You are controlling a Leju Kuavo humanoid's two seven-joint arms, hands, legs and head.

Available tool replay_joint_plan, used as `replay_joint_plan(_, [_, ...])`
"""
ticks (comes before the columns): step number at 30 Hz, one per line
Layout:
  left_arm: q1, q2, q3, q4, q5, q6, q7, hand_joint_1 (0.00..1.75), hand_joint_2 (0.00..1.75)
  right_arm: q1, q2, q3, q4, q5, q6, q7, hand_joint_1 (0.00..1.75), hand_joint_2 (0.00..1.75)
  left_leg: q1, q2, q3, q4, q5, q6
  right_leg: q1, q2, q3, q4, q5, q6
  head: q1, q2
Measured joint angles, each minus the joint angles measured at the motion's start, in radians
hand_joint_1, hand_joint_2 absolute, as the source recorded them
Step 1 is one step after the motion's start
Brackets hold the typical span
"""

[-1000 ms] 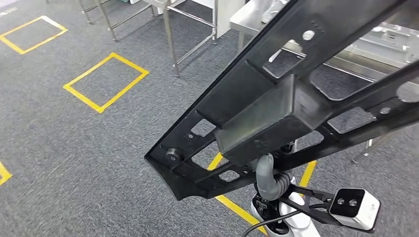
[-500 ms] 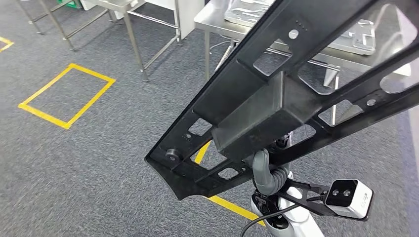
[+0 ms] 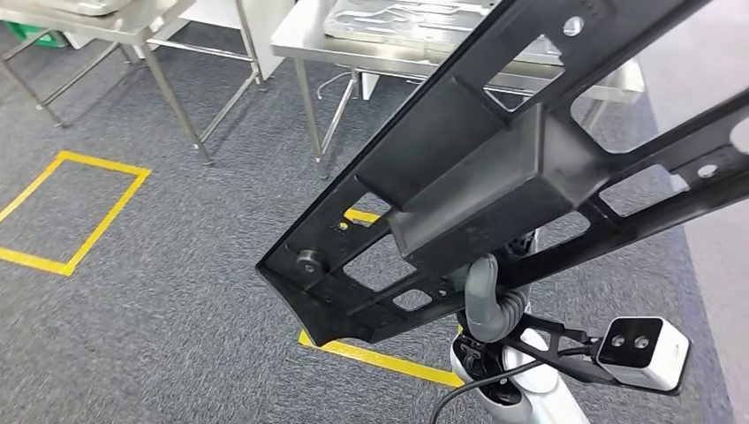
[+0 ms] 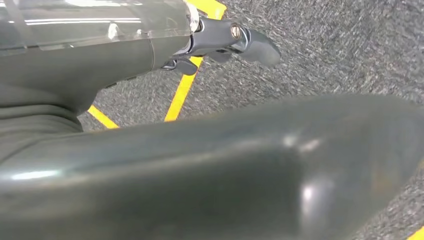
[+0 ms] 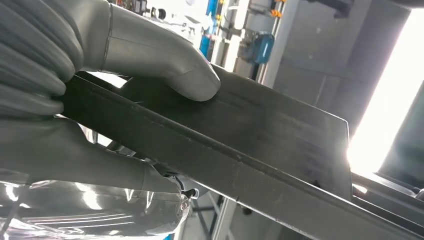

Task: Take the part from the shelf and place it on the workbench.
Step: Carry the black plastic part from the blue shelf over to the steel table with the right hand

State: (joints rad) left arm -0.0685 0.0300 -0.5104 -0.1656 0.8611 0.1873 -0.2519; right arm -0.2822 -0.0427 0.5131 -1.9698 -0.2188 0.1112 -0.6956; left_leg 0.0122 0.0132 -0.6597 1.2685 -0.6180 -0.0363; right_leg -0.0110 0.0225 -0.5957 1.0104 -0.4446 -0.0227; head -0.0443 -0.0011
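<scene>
Carrying the part (image 3: 495,177), a long black frame pierced with cut-outs and bearing a box-like block at its middle, the robot has it off the shelf and raised in front of its body, so the taking step looks done and the placing step is what remains. The right hand (image 5: 75,85) grips the frame: in the right wrist view its thumb presses on the flat dark face of the part while the other fingers wrap the edge from the far side. In the left wrist view the left hand (image 4: 150,55) shows with dark fingers stretched out over the carpet and nothing visibly between them, though whether it holds anything I cannot tell. The part slants across the head view, its lower end with a round stud hanging low toward the grey carpet (image 3: 132,309), its upper end running out of the picture. Ahead stands a steel workbench (image 3: 353,49), on thin legs, with a pale tray-like sheet (image 3: 397,18) already lying on it; a second steel table (image 3: 88,18) stands just beside it. The bench is near but not yet under the part, so a further approach seems needed. Yellow floor tape (image 3: 79,212) marks out boxes on the carpet. The risk I judge greatest is the frame's long ends catching the bench edge, its legs or the tray as the robot closes in.
</scene>
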Motion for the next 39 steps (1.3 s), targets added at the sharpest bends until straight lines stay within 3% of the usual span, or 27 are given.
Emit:
replay_joint_plan(1, [0.002, 0.001, 0.0, 0.0, 0.003, -0.004, 0.0, 0.0, 0.0, -0.002, -0.002, 0.0, 0.002, -0.006, 0.0, 0.0, 1.75, 1.75, 0.0, -0.002, -0.012, 0.022, 0.003, 0.0, 0.0, 0.014, 0.0, 0.001, 0.0, 0.0, 0.0, 0.0])
replay_joint_plan(2, [0.003, 0.001, 0.0, 0.0, 0.006, -0.008, 0.0, 0.0, 0.0, -0.005, -0.004, 0.0, 0.005, -0.012, 0.0, 0.0, 1.75, 1.75, 0.0, -0.004, -0.005, 0.005, 0.026, 0.002, 0.0, 0.029, 0.0, 0.003, 0.0, 0.0, 0.0, 0.0])
replay_joint_plan(3, [0.003, 0.002, 0.0, 0.0, 0.008, -0.012, -0.001, 0.0, 0.0, -0.009, -0.005, 0.0, 0.007, -0.015, 0.0, 0.0, 1.75, 1.75, 0.001, -0.012, 0.019, -0.051, 0.064, 0.004, 0.0, 0.043, 0.0, 0.005, 0.0, 0.002, 0.0, 0.0])
replay_joint_plan(5, [0.005, 0.004, 0.0, 0.0, 0.013, -0.016, -0.006, 0.0, 0.0, -0.019, -0.007, 0.0, 0.011, -0.021, 0.0, 0.0, 1.75, 1.75, 0.004, -0.053, 0.078, -0.188, 0.124, 0.012, 0.0, 0.068, -0.002, 0.01, -0.001, 0.008, 0.0, 0.0])
replay_joint_plan(7, [0.005, 0.006, 0.0, 0.0, 0.016, -0.019, -0.011, 0.0, 0.0, -0.029, -0.009, 0.001, 0.016, -0.025, 0.0, -0.001, 1.75, 1.75, 0.005, -0.084, 0.104, -0.25, 0.137, 0.019, -0.001, 0.088, -0.01, 0.012, 0.003, 0.021, 0.0, 0.0])
replay_joint_plan(9, [0.002, 0.005, 0.0, 0.0, 0.016, -0.023, -0.014, 0.0, 0.0, -0.033, -0.012, 0.002, 0.021, -0.028, -0.001, -0.001, 1.75, 1.75, 0.005, -0.071, 0.106, -0.255, 0.14, 0.029, -0.002, 0.107, -0.016, 0.008, 0.01, 0.035, 0.0, 0.0])
replay_joint_plan(11, [0.0, 0.004, 0.0, 0.0, 0.017, -0.028, -0.017, 0.0, 0.0, -0.037, -0.016, 0.003, 0.024, -0.031, -0.004, -0.001, 1.75, 1.75, 0.008, -0.049, 0.108, -0.265, 0.148, 0.043, 0.001, 0.074, -0.027, 0.027, -0.004, 0.045, 0.0, 0.0])
replay_joint_plan(13, [0.002, 0.004, 0.0, 0.0, 0.016, -0.032, -0.022, 0.0, 0.0, -0.043, -0.02, 0.005, 0.028, -0.032, -0.011, -0.002, 1.75, 1.75, 0.007, -0.027, 0.107, -0.271, 0.152, 0.053, 0.003, 0.011, -0.069, 0.119, -0.06, 0.05, 0.0, 0.0])
replay_joint_plan(15, [0.006, 0.004, 0.0, 0.0, 0.017, -0.038, -0.026, 0.0, 0.0, -0.045, -0.022, 0.007, 0.034, -0.032, -0.023, -0.002, 1.75, 1.75, 0.003, -0.009, 0.105, -0.271, 0.152, 0.056, -0.001, -0.012, -0.126, 0.245, -0.117, 0.054, 0.0, 0.0])
replay_joint_plan(16, [0.007, 0.005, 0.0, 0.0, 0.018, -0.041, -0.028, 0.0, 0.0, -0.045, -0.023, 0.008, 0.037, -0.032, -0.03, -0.002, 1.75, 1.75, 0.002, -0.001, 0.104, -0.27, 0.152, 0.056, -0.003, -0.014, -0.139, 0.277, -0.123, 0.056, 0.0, 0.0])
replay_joint_plan(17, [0.007, 0.005, 0.0, 0.0, 0.018, -0.045, -0.029, 0.0, 0.0, -0.044, -0.024, 0.009, 0.039, -0.031, -0.036, -0.002, 1.75, 1.75, 0.002, 0.005, 0.104, -0.269, 0.151, 0.056, -0.004, -0.016, -0.132, 0.271, -0.111, 0.056, 0.0, 0.0])
replay_joint_plan(18, [0.006, 0.005, 0.0, 0.0, 0.019, -0.048, -0.031, 0.0, 0.0, -0.044, -0.025, 0.01, 0.041, -0.031, -0.04, -0.002, 1.75, 1.75, 0.002, 0.01, 0.104, -0.268, 0.151, 0.055, -0.004, -0.018, -0.106, 0.225, -0.083, 0.056, 0.0, 0.0])
replay_joint_plan(20, [0.004, 0.004, 0.0, 0.0, 0.02, -0.053, -0.037, 0.0, 0.0, -0.045, -0.026, 0.013, 0.043, -0.029, -0.048, -0.002, 1.75, 1.75, 0.0, 0.014, 0.105, -0.264, 0.147, 0.049, -0.002, -0.028, -0.028, 0.086, -0.03, 0.049, 0.0, 0.0])
replay_joint_plan(22, [0.003, 0.004, 0.0, 0.0, 0.022, -0.058, -0.041, 0.0, 0.0, -0.045, -0.027, 0.015, 0.043, -0.028, -0.054, -0.002, 1.75, 1.75, -0.004, 0.016, 0.104, -0.261, 0.144, 0.039, 0.004, -0.034, 0.009, 0.011, -0.015, 0.038, 0.0, 0.0])
replay_joint_plan(26, [0.002, 0.005, 0.0, 0.0, 0.022, -0.059, -0.043, 0.0, 0.0, -0.048, -0.029, 0.016, 0.043, -0.028, -0.061, -0.002, 1.75, 1.75, -0.002, 0.014, 0.1, -0.249, 0.132, 0.016, 0.002, -0.026, 0.012, 0.001, -0.014, 0.016, 0.0, 0.0])
replay_joint_plan(28, [0.003, 0.005, 0.0, 0.0, 0.019, -0.06, -0.043, 0.0, 0.0, -0.054, -0.03, 0.017, 0.043, -0.031, -0.068, -0.002, 1.75, 1.75, 0.001, 0.004, 0.062, -0.164, 0.085, 0.009, -0.001, -0.025, 0.017, -0.004, -0.013, 0.006, 0.0, 0.0])
replay_joint_plan(30, [0.004, 0.005, 0.0, 0.0, 0.016, -0.062, -0.043, 0.0, 0.0, -0.058, -0.032, 0.018, 0.044, -0.034, -0.078, -0.002, 1.75, 1.75, 0.001, -0.001, -0.007, -0.029, 0.031, 0.004, 0.0, -0.021, 0.019, -0.004, -0.017, 0.0, 0.0, 0.0])
replay_joint_plan(31, [0.004, 0.005, 0.0, 0.0, 0.015, -0.063, -0.043, 0.0, 0.0, -0.058, -0.034, 0.018, 0.045, -0.035, -0.083, -0.002, 1.75, 1.75, 0.001, -0.001, -0.033, 0.015, 0.024, 0.003, 0.001, -0.018, 0.02, -0.004, -0.019, -0.001, 0.0, 0.0])
replay_joint_plan(32, [0.005, 0.005, 0.0, 0.0, 0.014, -0.064, -0.042, 0.0, 0.0, -0.058, -0.036, 0.018, 0.045, -0.036, -0.087, -0.002, 1.75, 1.75, 0.001, -0.002, -0.043, 0.024, 0.036, 0.003, 0.001, -0.014, 0.023, -0.004, -0.021, 0.0, 0.0, 0.0])
replay_joint_plan(33, [0.006, 0.005, -0.001, 0.0, 0.013, -0.064, -0.042, 0.0, 0.0, -0.058, -0.038, 0.019, 0.046, -0.039, -0.091, -0.002, 1.75, 1.75, 0.001, -0.002, -0.032, -0.009, 0.068, 0.005, 0.001, -0.01, 0.028, -0.004, -0.024, 0.001, 0.0, 0.0])
replay_joint_plan(35, [0.007, 0.007, -0.002, 0.0, 0.012, -0.063, -0.042, 0.0, 0.0, -0.058, -0.042, 0.019, 0.046, -0.044, -0.096, -0.002, 1.75, 1.75, 0.0, -0.005, 0.027, -0.142, 0.142, 0.014, 0.002, -0.004, 0.041, -0.004, -0.033, 0.007, 0.0, 0.0])
replay_joint_plan(36, [0.007, 0.008, -0.002, 0.0, 0.011, -0.063, -0.042, 0.0, 0.0, -0.058, -0.044, 0.019, 0.045, -0.047, -0.097, -0.002, 1.75, 1.75, -0.002, -0.007, 0.055, -0.203, 0.161, 0.02, 0.004, -0.001, 0.045, -0.003, -0.038, 0.012, 0.0, 0.0])
replay_joint_plan(39, [0.003, 0.01, -0.006, 0.0, 0.01, -0.063, -0.042, 0.0, 0.0, -0.06, -0.05, 0.02, 0.044, -0.051, -0.097, -0.002, 1.75, 1.75, -0.006, -0.01, 0.084, -0.262, 0.156, 0.039, 0.006, 0.001, 0.048, 0.001, -0.04, 0.03, 0.0, 0.0])
